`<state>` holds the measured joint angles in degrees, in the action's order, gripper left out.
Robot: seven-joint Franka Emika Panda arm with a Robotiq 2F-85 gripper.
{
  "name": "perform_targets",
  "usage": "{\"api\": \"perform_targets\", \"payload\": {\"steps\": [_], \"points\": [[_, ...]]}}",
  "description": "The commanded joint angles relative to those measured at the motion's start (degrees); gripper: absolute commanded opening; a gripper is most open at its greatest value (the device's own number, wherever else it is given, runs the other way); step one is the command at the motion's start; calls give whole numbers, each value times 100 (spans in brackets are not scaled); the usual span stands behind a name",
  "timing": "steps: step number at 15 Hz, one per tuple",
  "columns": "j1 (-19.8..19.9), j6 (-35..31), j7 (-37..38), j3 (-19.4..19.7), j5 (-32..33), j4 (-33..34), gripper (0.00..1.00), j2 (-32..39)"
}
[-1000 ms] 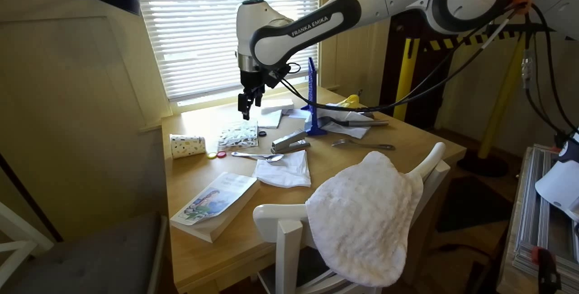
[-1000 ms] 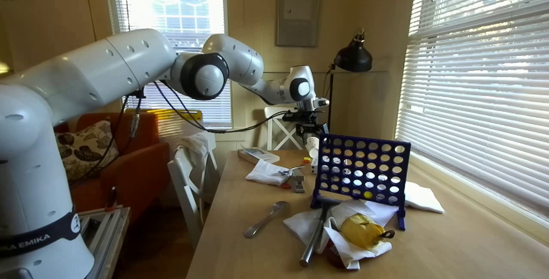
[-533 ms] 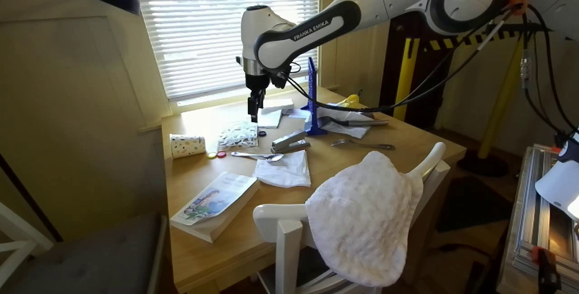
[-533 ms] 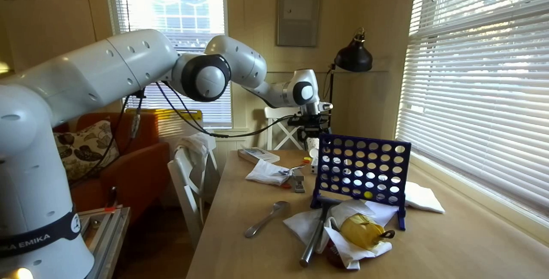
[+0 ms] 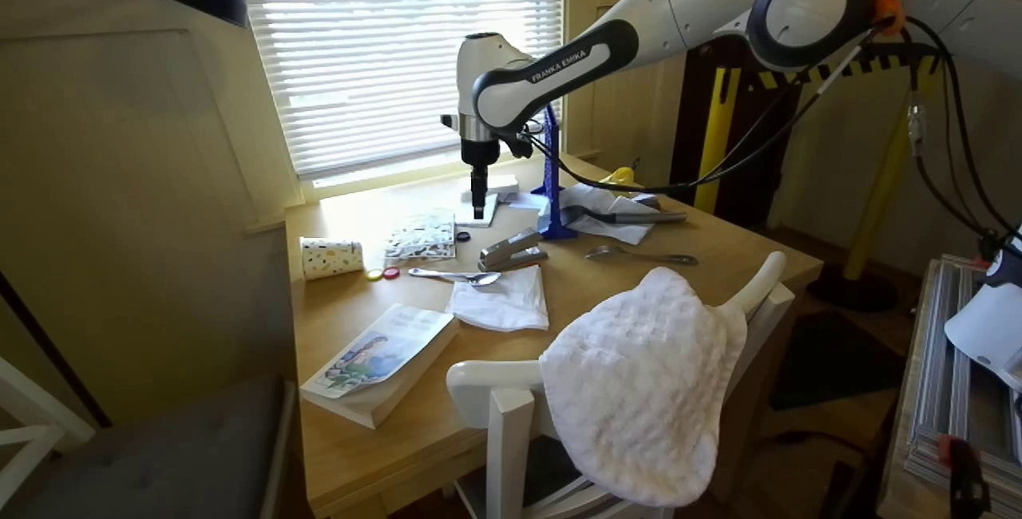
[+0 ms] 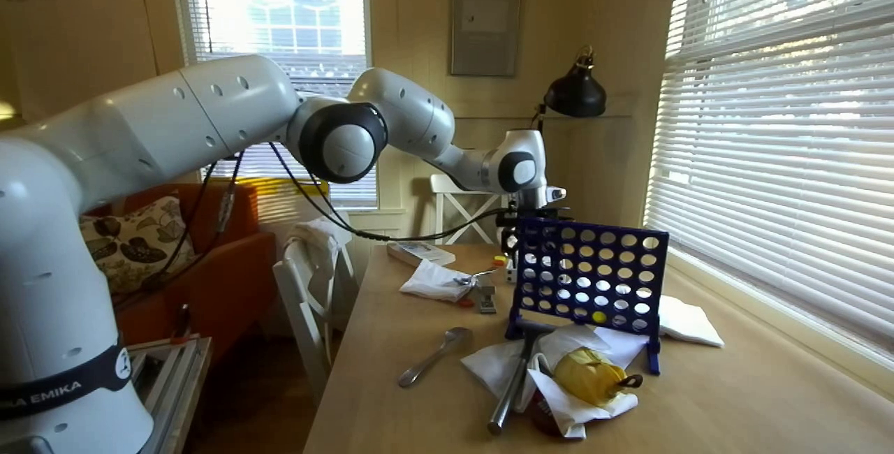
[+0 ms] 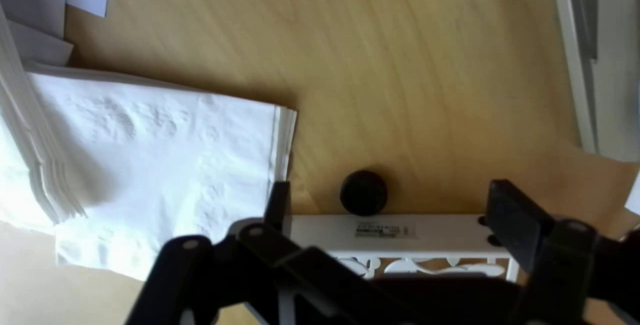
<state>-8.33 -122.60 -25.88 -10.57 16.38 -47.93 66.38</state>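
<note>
1. I have the gripper (image 7: pixel 389 197) spread wide: in the wrist view its fingers (image 7: pixel 517 225) stand well apart, with nothing pinched between them.

2. The black disc (image 7: pixel 364 193) lies loose on the table (image 7: pixel 400 90). Taking 12 o'clock as the top of the wrist view, it sits just off the middle of my finger gap, towards 9 o'clock.

3. Progress, as I judge it: early. The gripper is roughly lined up over the disc, and that much is done. No grip is made, so contact and a hold are what is lacking.

4. Around the disc in the wrist view: the white box (image 7: pixel 325 230) at 6 o'clock, so close that I cannot tell whether they touch; napkins (image 7: pixel 175 155) at 9; the stapler (image 7: pixel 612 75) at 2.

5. The spread shows only from the wrist. In an exterior view the gripper (image 5: pixel 479 214) is edge-on to me, its tips seemingly above the table. That view adds a red disc (image 5: pixel 390 272) and a yellow disc (image 5: pixel 374 275) at the black disc's 8 o'clock.

6. In an exterior view the rack (image 6: pixel 594 276) screens my fingers, but shows what I take for a yellow counter (image 6: pixel 599 317) near its 6 o'clock.
</note>
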Motion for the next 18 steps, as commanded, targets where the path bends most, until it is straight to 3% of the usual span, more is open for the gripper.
{"api": "perform_targets", "payload": {"steps": [1, 8, 12, 18], "points": [[40, -2, -25, -9, -3, 3, 100, 25], [-3, -191, -4, 45, 37, 86, 100, 157], [-1, -786, -56, 75, 82, 171, 100, 386], [238, -1403, -797, -346, -151, 273, 100, 762]]}}
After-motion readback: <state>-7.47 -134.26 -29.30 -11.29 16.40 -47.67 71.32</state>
